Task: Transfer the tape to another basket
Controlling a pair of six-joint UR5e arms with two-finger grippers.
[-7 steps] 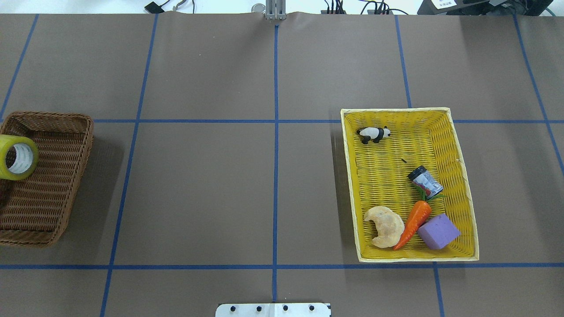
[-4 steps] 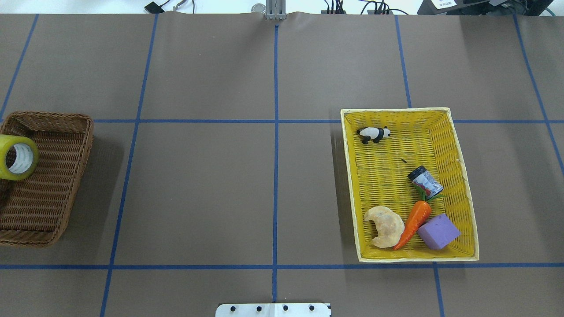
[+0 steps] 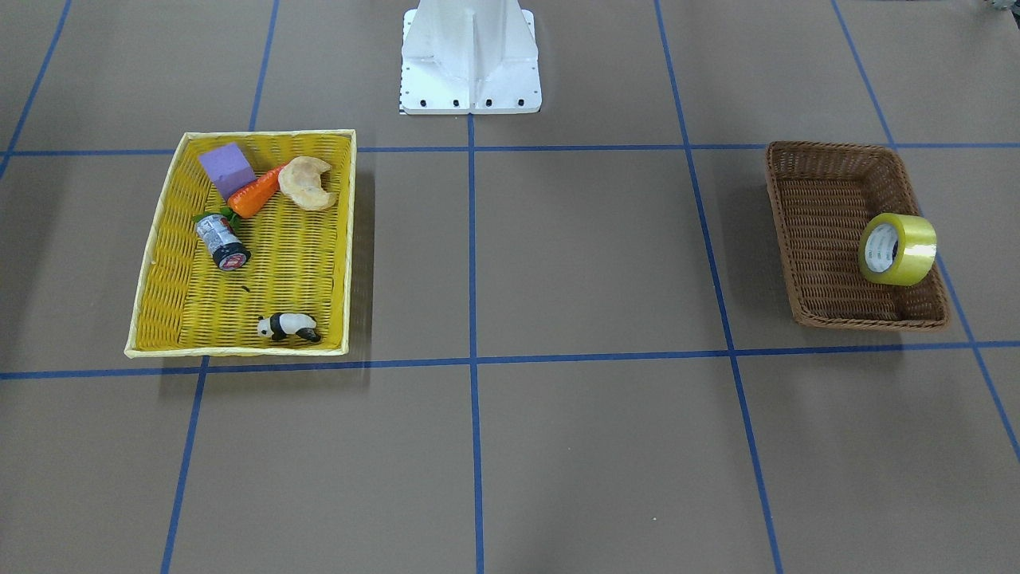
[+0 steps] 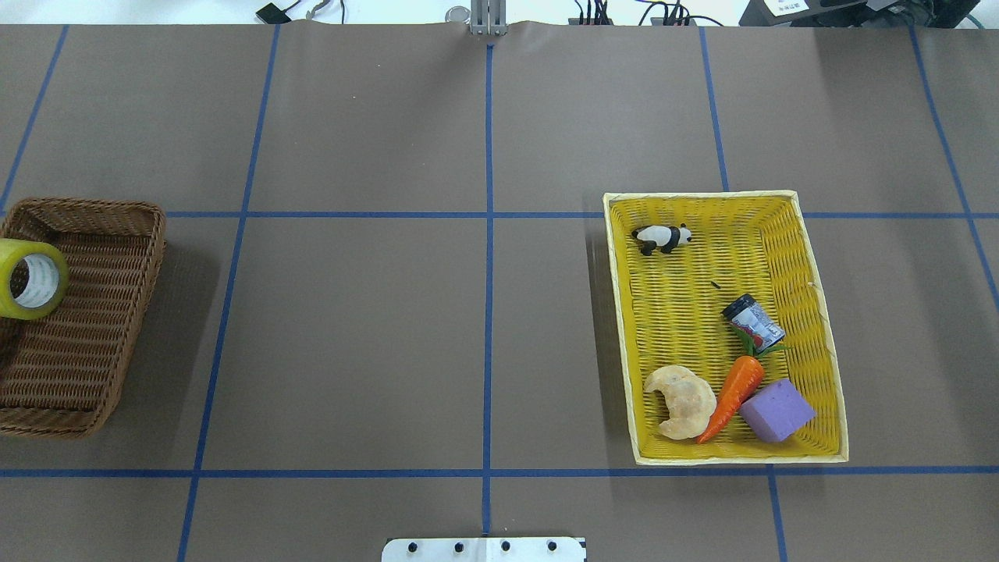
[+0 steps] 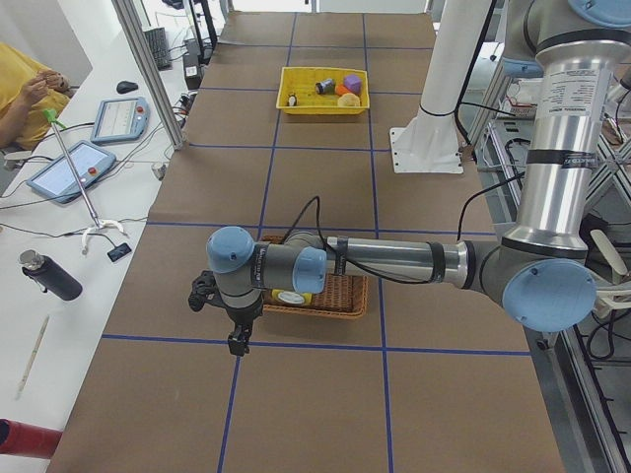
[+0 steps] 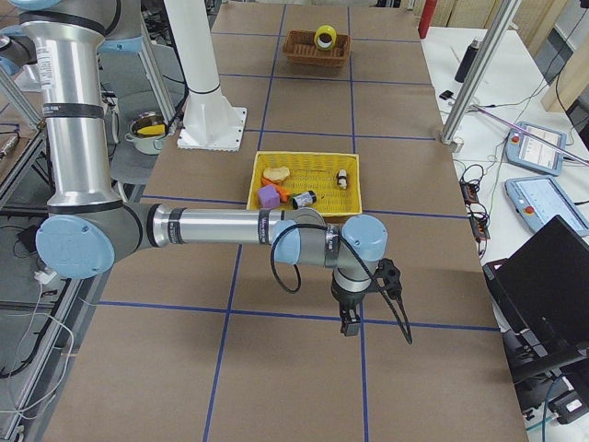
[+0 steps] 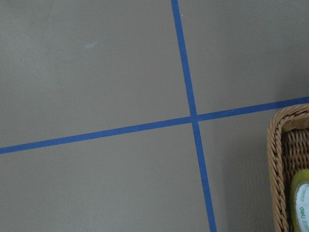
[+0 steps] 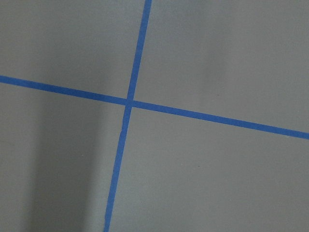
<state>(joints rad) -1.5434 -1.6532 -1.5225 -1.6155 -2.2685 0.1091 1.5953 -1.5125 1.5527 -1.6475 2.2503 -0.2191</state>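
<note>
The yellow-green tape [image 4: 31, 279] lies on its side inside the dark brown wicker basket [image 4: 117, 215] at the table's left end. It also shows in the front-facing view [image 3: 896, 249] and at the edge of the left wrist view [image 7: 301, 203]. My left gripper [image 5: 237, 342] hangs over the bare table just beyond the basket, seen only in the exterior left view. My right gripper [image 6: 347, 324] hangs over the bare table beside the yellow tray, seen only in the exterior right view. I cannot tell whether either is open or shut.
A bright yellow woven tray [image 4: 702, 196] on the right holds a toy panda [image 4: 662, 237], a small grey can [image 4: 754, 320], a carrot [image 4: 734, 394], a croissant [image 4: 680, 400] and a purple block [image 4: 776, 410]. The robot's white base [image 3: 470, 56] stands at the table's near edge.
</note>
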